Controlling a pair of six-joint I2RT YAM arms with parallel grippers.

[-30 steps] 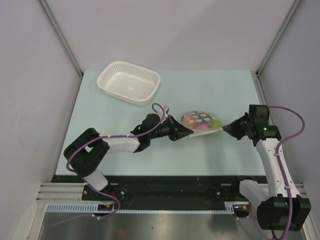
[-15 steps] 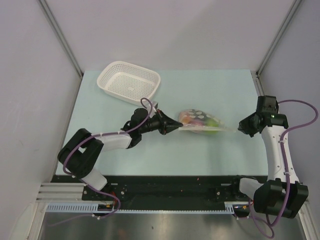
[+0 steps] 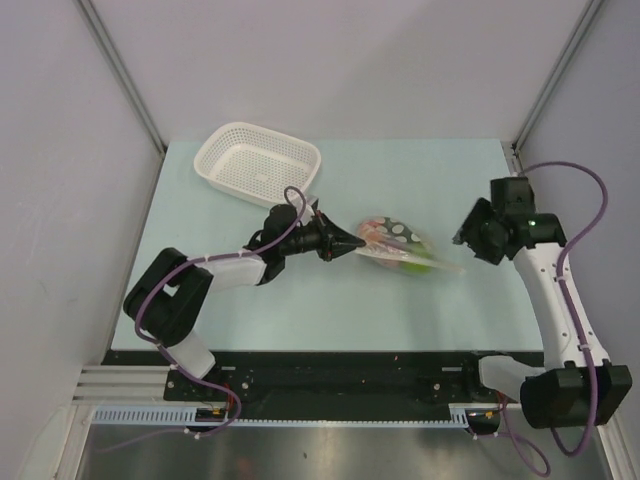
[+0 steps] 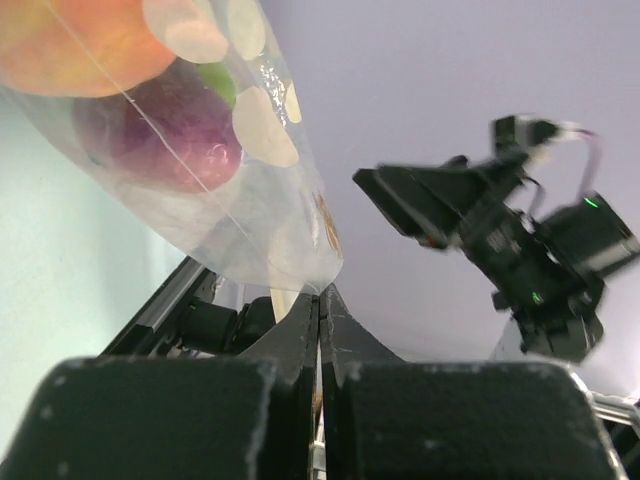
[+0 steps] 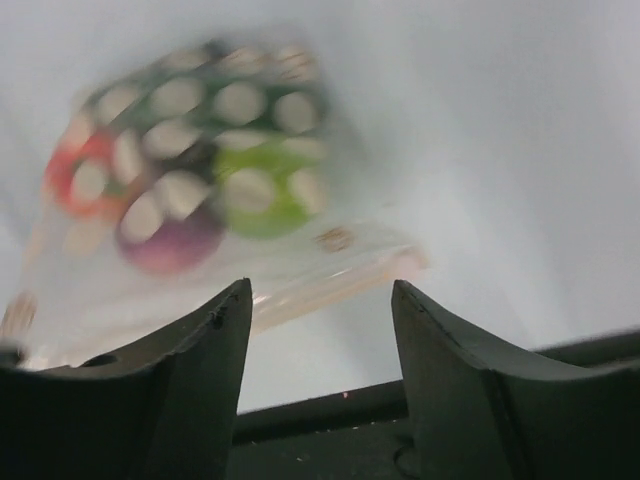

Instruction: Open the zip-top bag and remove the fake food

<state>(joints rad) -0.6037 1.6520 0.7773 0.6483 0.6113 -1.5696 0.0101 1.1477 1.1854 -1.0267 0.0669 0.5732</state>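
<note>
**Operator:** What am I holding?

**Spotter:** Nearest you, your left gripper (image 3: 350,246) is pinched tight on one corner of the zip-top bag (image 3: 402,244), and only on a thin tip of film. Your right gripper (image 3: 465,234) holds nothing. Its fingers are spread wide, just off the bag's other end and not touching it.

**Operator:** And the bag itself?

**Spotter:** It's in the middle of the table (image 3: 400,320), between your two grippers, with the fake food (image 3: 386,238) inside: an orange-red fruit (image 4: 70,40), a purple piece (image 4: 165,132), a lime-green ball (image 5: 262,187). I can't tell whether it rests on the table or hangs, nor whether the seal is parted. Beyond it, far left, sits the white basket (image 3: 258,168).

**Operator:** What should worry me?

**Spotter:** Slippage, I'd say. The film looks slick and your left hold is small, so a hard pull from the right could tear it free. If your right fingers close over both lips of the clear strip (image 5: 345,272), you'd tug the whole bag rather than open it. Once it gapes, round pieces may roll off the table.
</note>
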